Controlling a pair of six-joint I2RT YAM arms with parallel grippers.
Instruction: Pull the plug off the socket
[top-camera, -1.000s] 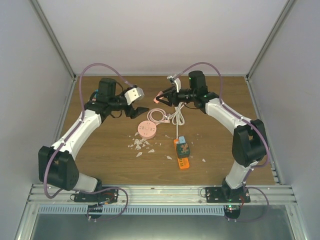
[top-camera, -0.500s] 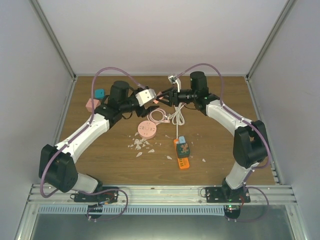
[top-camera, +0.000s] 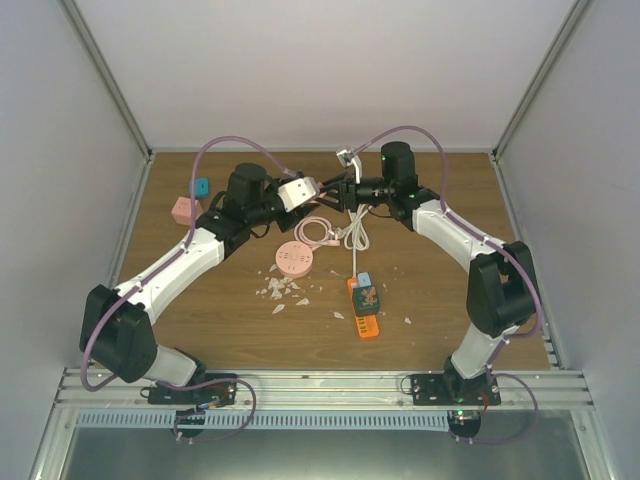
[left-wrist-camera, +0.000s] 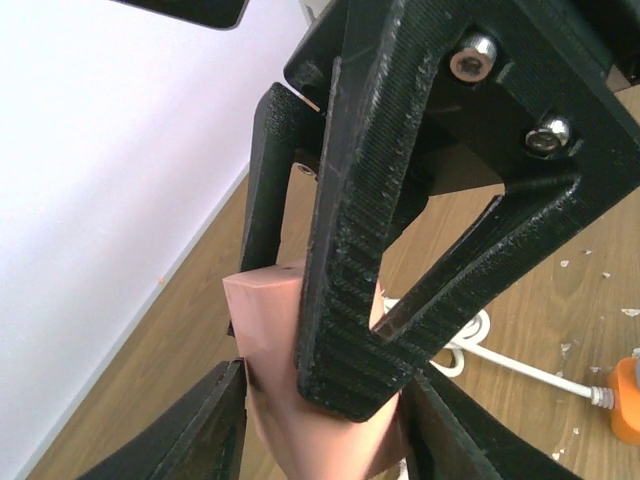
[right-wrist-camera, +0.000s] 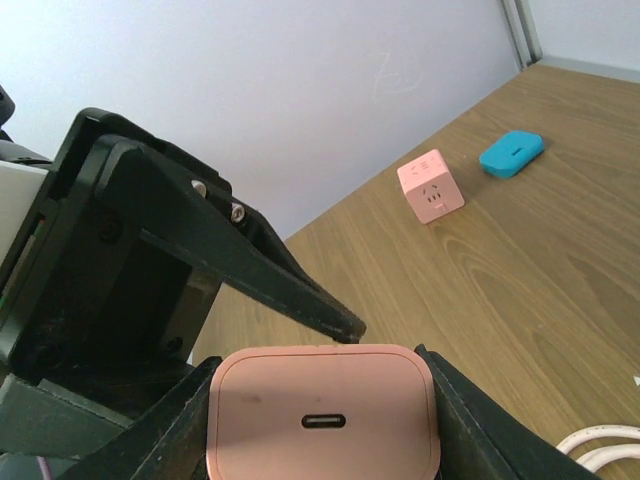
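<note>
Left arm swung in from left-rear toward centre, left gripper (top-camera: 315, 190) now meeting right gripper (top-camera: 335, 190) nose to nose in the air above far-middle table (top-camera: 450, 300). Plug (right-wrist-camera: 322, 400), pink, is off the table between them. Right fingers (right-wrist-camera: 170, 425) pinch its sides, port face toward right wrist cam. In left wrist view, left fingers (left-wrist-camera: 215, 420) press both sides of the plug's near end, right gripper's fingers just beyond. Round pink socket (top-camera: 294, 258), white cable (top-camera: 357, 235) and orange strip (top-camera: 364, 310) lie below; pink cube (top-camera: 185, 209) and blue piece (top-camera: 201, 187) far left
</note>
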